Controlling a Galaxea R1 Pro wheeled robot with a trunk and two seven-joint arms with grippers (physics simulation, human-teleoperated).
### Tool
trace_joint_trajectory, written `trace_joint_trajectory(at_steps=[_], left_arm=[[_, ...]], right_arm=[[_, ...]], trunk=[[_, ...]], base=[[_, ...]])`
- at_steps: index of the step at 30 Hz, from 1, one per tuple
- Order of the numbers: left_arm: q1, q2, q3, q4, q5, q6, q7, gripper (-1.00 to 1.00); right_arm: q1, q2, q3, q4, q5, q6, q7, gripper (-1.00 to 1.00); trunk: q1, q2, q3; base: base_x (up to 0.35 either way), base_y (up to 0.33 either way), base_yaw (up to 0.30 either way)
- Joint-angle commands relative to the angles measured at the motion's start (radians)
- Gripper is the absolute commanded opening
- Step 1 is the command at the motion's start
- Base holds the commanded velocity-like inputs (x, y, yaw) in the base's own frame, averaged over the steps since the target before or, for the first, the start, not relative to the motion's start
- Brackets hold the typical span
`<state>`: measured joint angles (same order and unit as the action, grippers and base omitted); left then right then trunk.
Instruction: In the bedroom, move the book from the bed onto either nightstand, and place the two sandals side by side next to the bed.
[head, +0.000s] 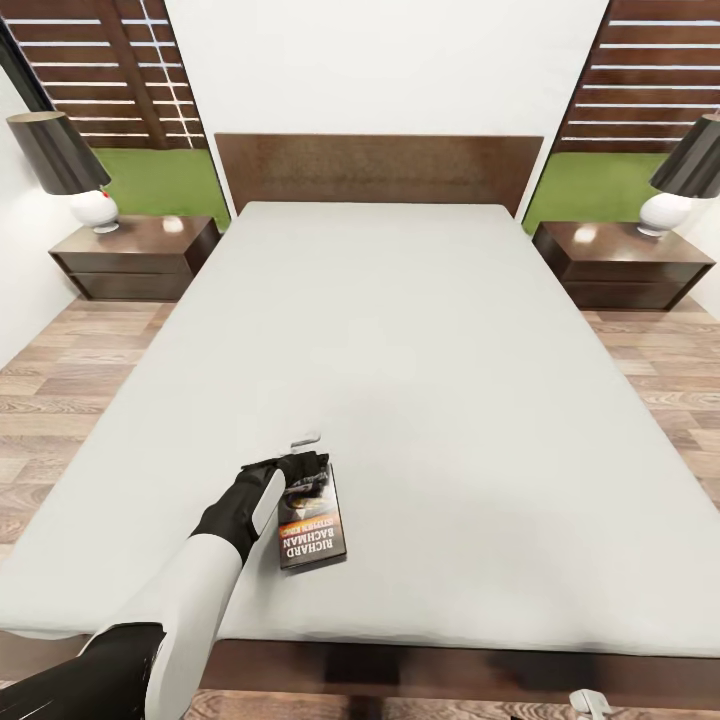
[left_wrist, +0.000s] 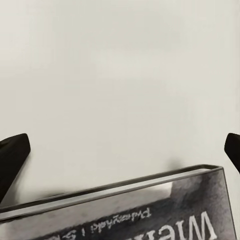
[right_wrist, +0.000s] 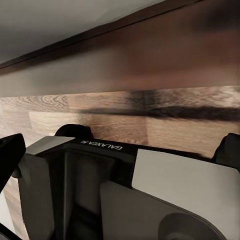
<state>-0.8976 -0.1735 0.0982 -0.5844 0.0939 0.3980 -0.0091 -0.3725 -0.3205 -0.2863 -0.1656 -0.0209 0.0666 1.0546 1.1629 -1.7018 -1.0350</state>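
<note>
Head view: the bed (head: 400, 330) takes up the middle of the bedroom, its pale mattress bare, a dark headboard (head: 380, 170) against the white far wall. A nightstand (head: 135, 258) stands at each far corner, left and right (head: 622, 265), each carrying a lamp (head: 70, 165) with a dark shade. Wood-plank floor (head: 60, 390) runs along both sides, and windows show a slatted fence and grass. The book (head: 312, 525) lies flat on the mattress near the near edge, left of centre. The left end effector (head: 295, 462) sits at the book's far end, over or against it.

Left wrist view: the book's top edge and cover (left_wrist: 165, 210) lie on the mattress between two dark fingertips (left_wrist: 12, 155) set wide apart, so this end effector is released.

Right wrist view: the bed's dark frame and plank floor (right_wrist: 100, 115) lie beyond the robot's own body; the right end effector's fingertips (right_wrist: 10, 150) stand spread, released.
</note>
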Motion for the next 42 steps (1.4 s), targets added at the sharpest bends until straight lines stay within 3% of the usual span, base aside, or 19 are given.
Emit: trace_joint_trajectory(at_steps=[1,42], left_arm=[[0.000,-0.001,0.006,0.005,0.017,0.007,-0.002,1.00],[0.000,-0.001,0.006,0.005,0.017,0.006,-0.002,1.00]], right_arm=[[0.000,0.000,-0.002,0.000,-0.002,0.007,0.004,1.00],[0.000,0.000,-0.002,0.000,-0.002,0.007,0.004,1.00]], trunk=[[0.000,0.000,-0.001],[0.000,0.000,-0.001]], base=[[0.000,0.000,0.000],[-0.024,0.000,0.000]])
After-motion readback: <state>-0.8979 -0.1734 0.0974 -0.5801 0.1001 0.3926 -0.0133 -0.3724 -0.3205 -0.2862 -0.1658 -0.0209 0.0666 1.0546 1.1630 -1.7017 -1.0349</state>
